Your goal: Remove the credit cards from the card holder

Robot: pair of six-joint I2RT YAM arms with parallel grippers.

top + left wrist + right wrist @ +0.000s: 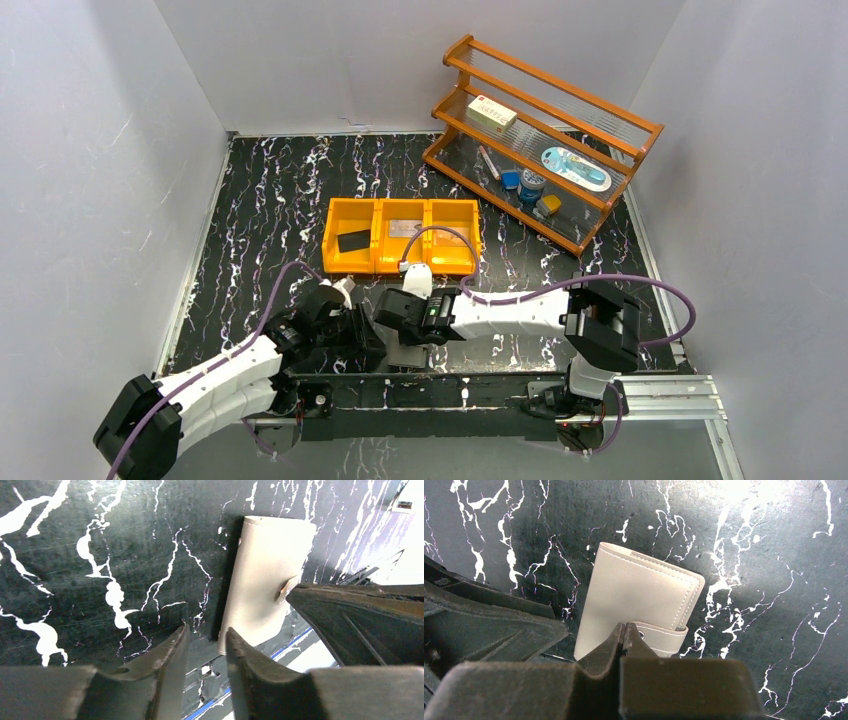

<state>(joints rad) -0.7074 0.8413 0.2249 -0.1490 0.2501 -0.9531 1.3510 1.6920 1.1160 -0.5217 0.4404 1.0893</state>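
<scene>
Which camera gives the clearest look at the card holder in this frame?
Right wrist: the closed card holder lies nearly whole, stitching and strap visible, the right gripper shut at the strap's end. Left wrist shows it foreshortened, partly behind a finger. Top external hides most of it beneath the arms.

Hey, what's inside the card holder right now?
Nothing inside shows. The card holder lies folded shut, grey cover up, its strap wrapped round the edge. Any cards in it are covered.

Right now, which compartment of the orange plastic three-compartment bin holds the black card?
The orange bin's left compartment: a black rectangular card lies there; the middle compartment holds a silvery grey card.
</scene>
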